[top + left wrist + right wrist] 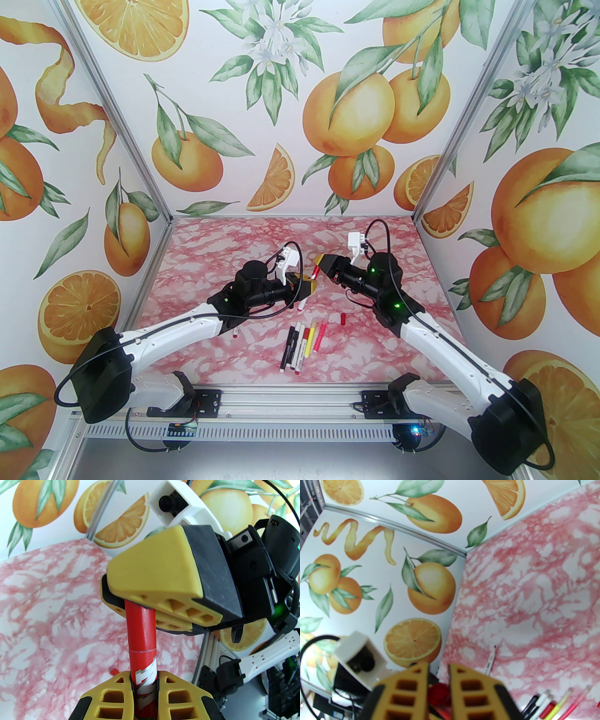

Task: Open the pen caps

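Above a pink marbled table [197, 253], the left claw [144, 686] was clamped on the barrel of a red pen [143, 667]. The right claw [110, 592] was closed on the pen's red cap [140, 627], which met the barrel at a thin seam. A row of other pens [302, 344] lay side by side near the table's front, with a loose cap [343, 318], also red, near them on the right.

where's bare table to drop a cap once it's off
Bare: the far strip of the table along the back wall, and the near patch between the row of pens and the right arm. Crowded: around those pens and the loose red cap.
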### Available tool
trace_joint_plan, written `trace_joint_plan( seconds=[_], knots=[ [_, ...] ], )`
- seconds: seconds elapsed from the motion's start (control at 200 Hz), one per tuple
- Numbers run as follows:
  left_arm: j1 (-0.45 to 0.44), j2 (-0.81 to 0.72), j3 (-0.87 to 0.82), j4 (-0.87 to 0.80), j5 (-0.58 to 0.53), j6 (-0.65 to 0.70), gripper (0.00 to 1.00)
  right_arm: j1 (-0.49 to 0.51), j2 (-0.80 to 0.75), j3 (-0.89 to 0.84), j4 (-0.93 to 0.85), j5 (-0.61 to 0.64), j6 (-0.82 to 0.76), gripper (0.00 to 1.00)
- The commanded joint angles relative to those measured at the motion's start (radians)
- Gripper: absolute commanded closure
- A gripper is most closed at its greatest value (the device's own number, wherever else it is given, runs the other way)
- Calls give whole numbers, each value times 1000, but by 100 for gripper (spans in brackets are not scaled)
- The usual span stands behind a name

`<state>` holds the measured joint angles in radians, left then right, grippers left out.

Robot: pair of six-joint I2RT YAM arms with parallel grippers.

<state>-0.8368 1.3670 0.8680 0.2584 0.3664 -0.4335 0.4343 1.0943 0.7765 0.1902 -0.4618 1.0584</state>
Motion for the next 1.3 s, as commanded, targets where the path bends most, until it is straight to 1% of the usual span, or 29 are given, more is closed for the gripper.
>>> trace_joint_plan(
  seconds=[0.0,0.12,0.215,0.355,0.445,0.505,0.535,0.6,0.71,0.886,0.961,1.016,1.081,1.171,1.296],
  knots=[
    [-82,23,-58,-275,205,48,100,-60,-30,129,259,189,-5,100],
    [-82,27,-49,-262,228,31,100,-26,-51,146,135,261,-131,100],
    [-83,27,-39,-260,235,26,100,9,-57,155,79,308,-203,100],
    [-82,14,-36,-258,231,22,100,17,-58,154,61,320,-225,100],
    [-73,-5,-41,-253,219,17,100,16,-65,161,9,327,-248,100],
    [-59,-24,-49,-235,214,7,100,16,-68,162,-25,310,-256,100],
    [-49,-32,-54,-219,212,-2,100,16,-68,158,-37,296,-256,96],
    [-20,-51,-69,-170,221,-27,100,15,-67,144,-48,256,-250,84],
    [24,-76,-75,-125,222,-43,100,29,-71,108,-60,205,-236,67],
    [86,-106,-73,-95,250,-59,100,90,-64,61,-93,187,-237,46],
    [113,-112,-79,-73,276,-76,100,113,-57,38,-81,189,-225,39],
    [127,-116,-84,-53,293,-91,100,123,-44,26,-64,179,-214,36],
    [137,-120,-85,-43,303,-100,100,141,-24,21,-45,168,-205,36],
    [146,-121,-87,-33,305,-108,100,166,11,32,-41,158,-199,39],
    [153,-125,-95,2,314,-134,100,196,41,29,-22,175,-192,43]
  ],
)
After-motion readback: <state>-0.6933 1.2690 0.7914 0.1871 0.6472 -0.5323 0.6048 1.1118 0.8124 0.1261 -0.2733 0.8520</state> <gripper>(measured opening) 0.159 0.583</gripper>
